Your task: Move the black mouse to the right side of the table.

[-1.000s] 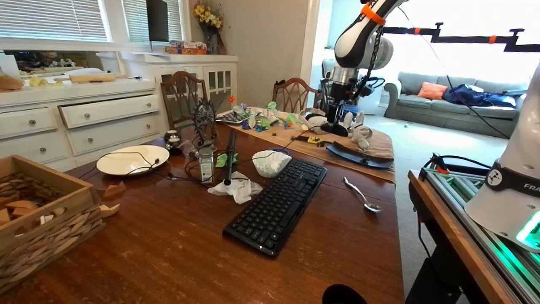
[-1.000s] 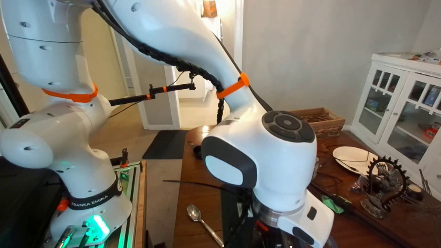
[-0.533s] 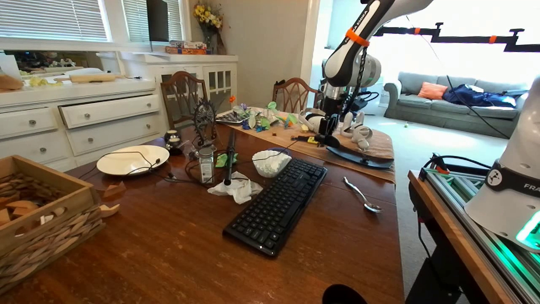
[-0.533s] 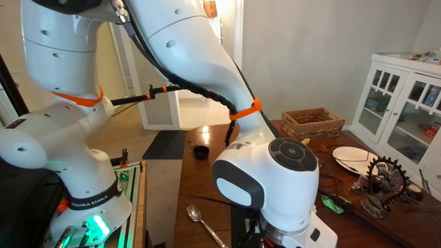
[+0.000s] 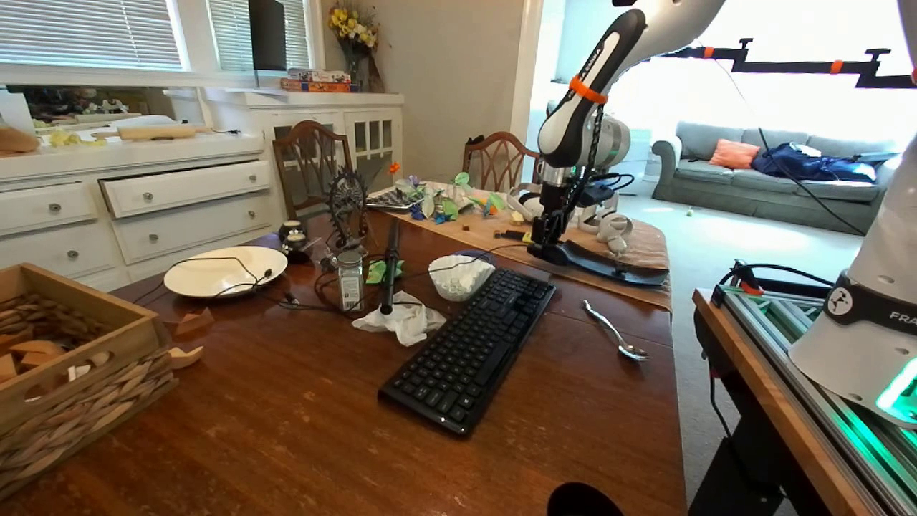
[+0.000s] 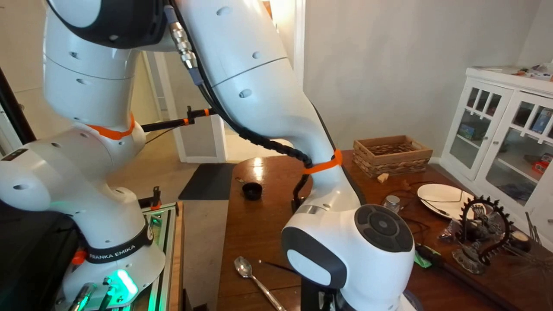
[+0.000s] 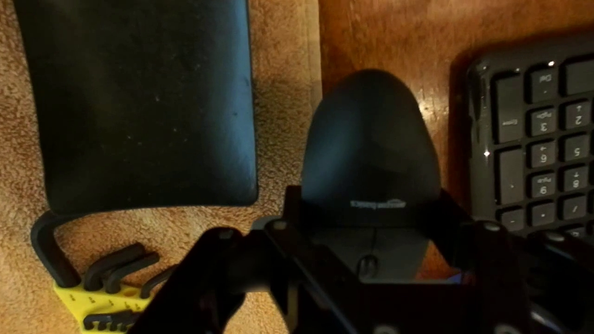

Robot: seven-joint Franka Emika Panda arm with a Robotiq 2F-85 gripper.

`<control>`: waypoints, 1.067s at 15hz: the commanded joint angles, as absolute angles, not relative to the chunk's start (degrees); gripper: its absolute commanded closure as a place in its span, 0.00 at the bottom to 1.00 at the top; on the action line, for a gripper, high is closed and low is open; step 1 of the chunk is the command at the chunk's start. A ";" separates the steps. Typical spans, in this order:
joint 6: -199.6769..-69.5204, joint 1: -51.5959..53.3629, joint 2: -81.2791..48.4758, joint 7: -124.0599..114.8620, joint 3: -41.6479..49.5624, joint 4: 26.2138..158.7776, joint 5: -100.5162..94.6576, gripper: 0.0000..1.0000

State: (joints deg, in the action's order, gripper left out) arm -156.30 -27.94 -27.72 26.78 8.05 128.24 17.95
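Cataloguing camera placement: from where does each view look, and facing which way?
In an exterior view: above one end of the polished reddish-brown wooden table, looking along it; white arm, base and black claw show.
In an exterior view: opposite end, facing the brown woven box; arm and base show, claw unseen.
Wrist view: on the wrist, looking down at the smooth black mouse between the claw's fingers.
Both exterior views share table and box.
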 commanded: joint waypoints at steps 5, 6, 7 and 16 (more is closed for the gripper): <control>-157.00 -29.76 -33.15 22.14 5.46 124.06 17.32 0.58; -157.04 -29.66 -33.50 21.80 5.27 123.93 17.26 0.58; -157.09 -29.62 -33.84 21.66 5.11 123.74 17.19 0.58; -156.12 -29.29 -33.03 22.61 4.23 124.33 15.03 0.02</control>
